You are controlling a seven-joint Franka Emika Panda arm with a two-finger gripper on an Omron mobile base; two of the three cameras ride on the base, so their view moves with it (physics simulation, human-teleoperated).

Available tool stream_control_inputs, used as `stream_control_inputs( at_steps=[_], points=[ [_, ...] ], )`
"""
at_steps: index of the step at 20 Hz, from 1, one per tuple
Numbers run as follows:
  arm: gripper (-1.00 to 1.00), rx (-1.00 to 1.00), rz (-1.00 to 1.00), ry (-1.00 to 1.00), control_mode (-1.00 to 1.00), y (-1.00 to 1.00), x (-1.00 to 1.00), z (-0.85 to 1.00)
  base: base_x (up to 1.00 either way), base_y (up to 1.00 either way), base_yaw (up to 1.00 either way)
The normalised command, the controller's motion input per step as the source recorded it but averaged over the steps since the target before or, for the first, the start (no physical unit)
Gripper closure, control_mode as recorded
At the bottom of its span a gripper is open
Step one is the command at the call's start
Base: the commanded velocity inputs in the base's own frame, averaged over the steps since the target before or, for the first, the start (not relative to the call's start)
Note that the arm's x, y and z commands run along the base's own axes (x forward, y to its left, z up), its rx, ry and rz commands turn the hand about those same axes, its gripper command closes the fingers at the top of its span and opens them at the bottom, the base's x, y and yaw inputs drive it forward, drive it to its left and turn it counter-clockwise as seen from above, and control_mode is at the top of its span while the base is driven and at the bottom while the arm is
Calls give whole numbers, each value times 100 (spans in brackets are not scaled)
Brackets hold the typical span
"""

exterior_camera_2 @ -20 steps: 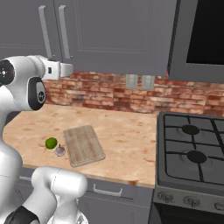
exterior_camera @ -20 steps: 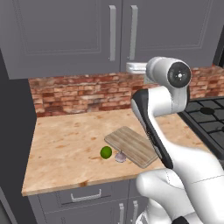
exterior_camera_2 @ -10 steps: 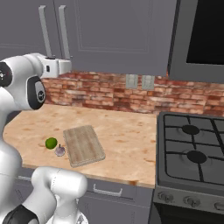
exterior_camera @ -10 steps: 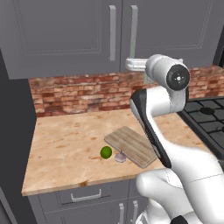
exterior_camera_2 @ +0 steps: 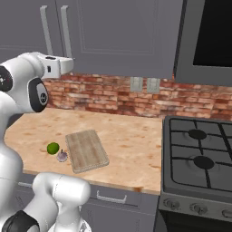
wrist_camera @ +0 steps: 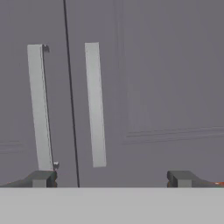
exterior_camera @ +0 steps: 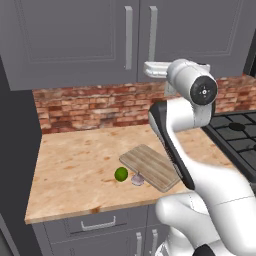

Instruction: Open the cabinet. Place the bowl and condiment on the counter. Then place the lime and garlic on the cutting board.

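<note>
Jaws (wrist_camera: 109,178) spread wide and empty, faced at the shut cabinet (wrist_camera: 153,65).

Both panelled doors are seen closed in the hand view, the seam between them flanked by two vertical silver handles (wrist_camera: 95,105); nothing is touched by the fingertips (wrist_camera: 41,178). From the base views the hand is held high, in front of the lower part of the cabinet doors, well above the surface (exterior_camera: 75,170). On that surface the cutting board (exterior_camera: 150,166) is laid bare, with the lime (exterior_camera: 121,174) just beside its left edge and the garlic (exterior_camera: 137,179) against the lime's right side. A black stove (exterior_camera_2: 199,158) is noted to the right.
</note>
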Motion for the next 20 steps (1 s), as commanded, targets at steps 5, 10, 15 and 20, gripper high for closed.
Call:
stream_control_inputs(
  at_steps=[5,10,15,20],
  points=[
    [-100,0,0,-1,-100,0,10,8,0,0,0],
    [-100,-1,-1,9,-100,4,25,0,0,0,0],
    [-100,-3,0,3,-100,4,41,0,0,0,0],
    [-100,-3,0,0,-100,13,47,8,0,0,0]
  ],
)
